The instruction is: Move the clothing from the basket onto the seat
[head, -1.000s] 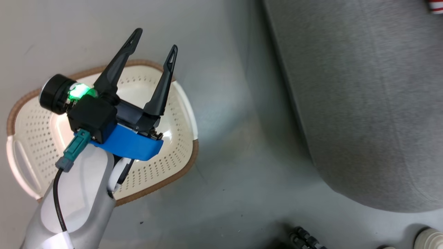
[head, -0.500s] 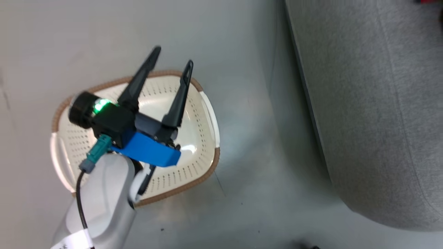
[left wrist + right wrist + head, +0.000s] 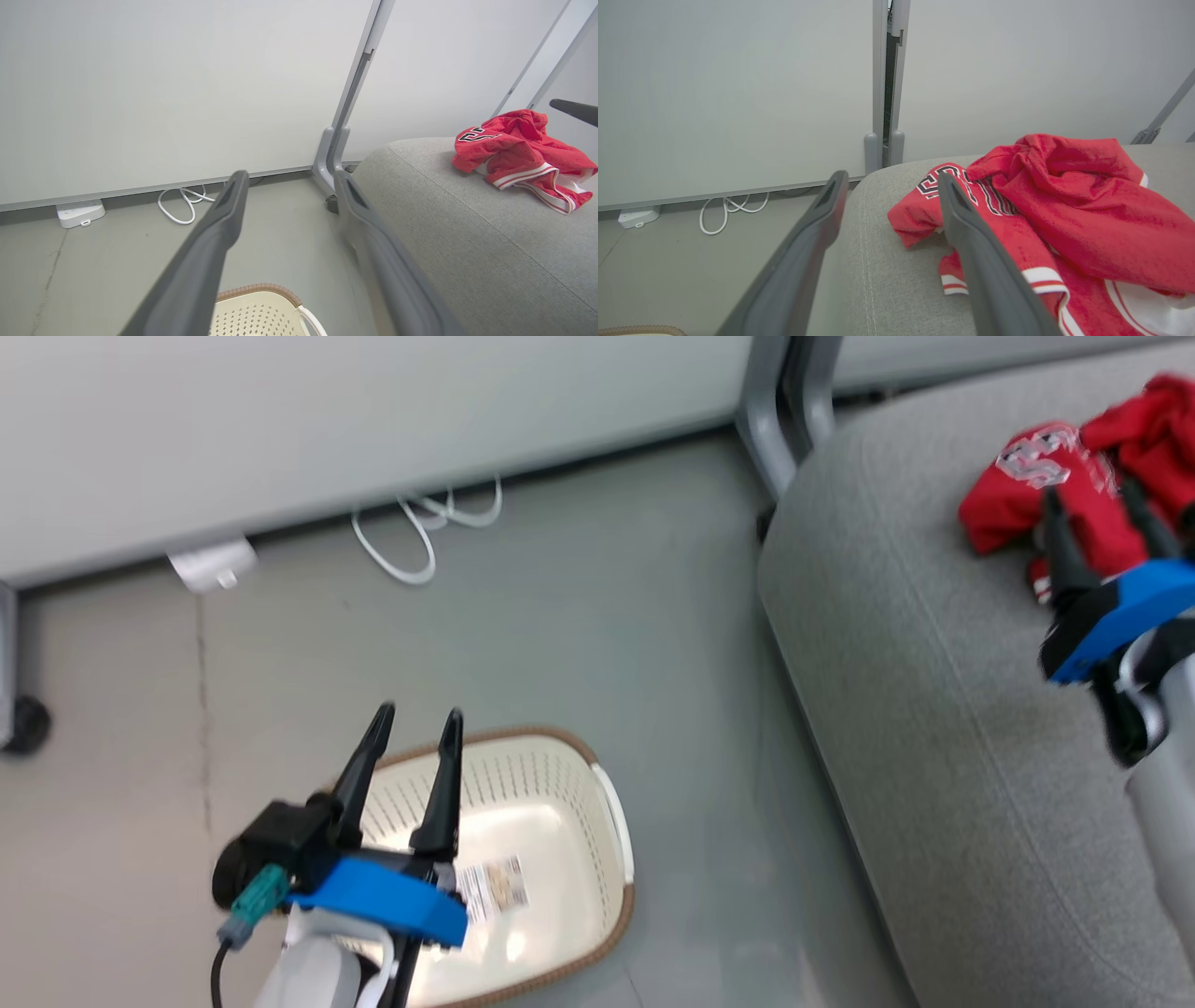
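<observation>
The head camera has swung upward since half a second ago. The whole picture has shifted, so the foot of the wall, a looped white cable (image 3: 411, 537) and the far part of the seat (image 3: 934, 756) come into view, rather than anything on the floor having moved. The basket (image 3: 532, 775) now sits at 7 o'clock in the head view, as bare of fabric as it was then, with only a paper label (image 3: 493, 887) on its bottom. The left gripper (image 3: 420, 712) hangs over it as before, fingers apart and holding nothing. The clothing (image 3: 1074, 495) lies at 2 o'clock, heaped on the seat, and the right gripper (image 3: 1090, 490) is at its near edge, fingers spread with nothing pinched. I judge the transfer finished. The basket is stiff cream plastic, perforated, with a brown woven-look rim and a white handle. The seat is grey, finely woven upholstery with a rounded edge and one seam. The clothing is soft, crumpled red cloth — a jersey with black-and-white lettering and white striped trim, under a plainer red piece.
</observation>
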